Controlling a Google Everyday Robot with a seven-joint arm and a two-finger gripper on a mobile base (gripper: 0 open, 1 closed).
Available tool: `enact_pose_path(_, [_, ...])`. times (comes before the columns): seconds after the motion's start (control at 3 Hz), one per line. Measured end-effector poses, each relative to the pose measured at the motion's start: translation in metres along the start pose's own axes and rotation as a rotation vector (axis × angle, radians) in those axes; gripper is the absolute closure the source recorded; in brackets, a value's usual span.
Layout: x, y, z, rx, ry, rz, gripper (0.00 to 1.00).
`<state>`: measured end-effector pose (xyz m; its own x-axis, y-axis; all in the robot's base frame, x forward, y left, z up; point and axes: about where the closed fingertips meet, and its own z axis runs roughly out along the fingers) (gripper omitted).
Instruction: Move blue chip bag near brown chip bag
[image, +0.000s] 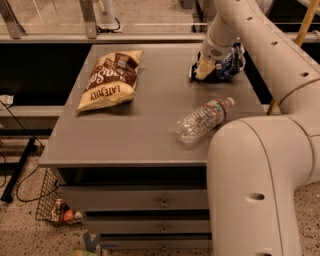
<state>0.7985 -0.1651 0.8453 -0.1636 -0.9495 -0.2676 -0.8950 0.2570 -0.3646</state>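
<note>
The blue chip bag (229, 66) lies crumpled at the far right of the grey table (145, 135), with its black-and-white end toward the left. My gripper (204, 70) comes down from above onto the bag's left part and is closing on it, with one tan fingertip (202, 71) showing in front of the bag. The bag is at table level. The brown chip bag (111, 80) lies flat at the far left of the table, tan end toward me, about a bag's length away from the blue one.
A clear plastic water bottle (204, 119) lies on its side right of the table's middle, between me and the blue bag. My arm's large white link (255, 185) covers the table's front right corner. A wire basket (52, 207) sits on the floor at the left.
</note>
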Motion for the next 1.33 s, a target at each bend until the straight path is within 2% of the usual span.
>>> enact_pose_path(0.33, [-0.010, -0.008, -0.007, 0.028, -0.057, 0.011, 0.89])
enact_pose_path(0.67, [-0.025, -0.020, -0.033, 0.085, -0.133, -0.004, 1.00])
enact_pose_path(1.0, [-0.066, -0.026, -0.065, 0.121, -0.302, -0.053, 1.00])
enact_pose_path(1.33, [-0.064, -0.025, -0.061, 0.117, -0.292, -0.050, 1.00])
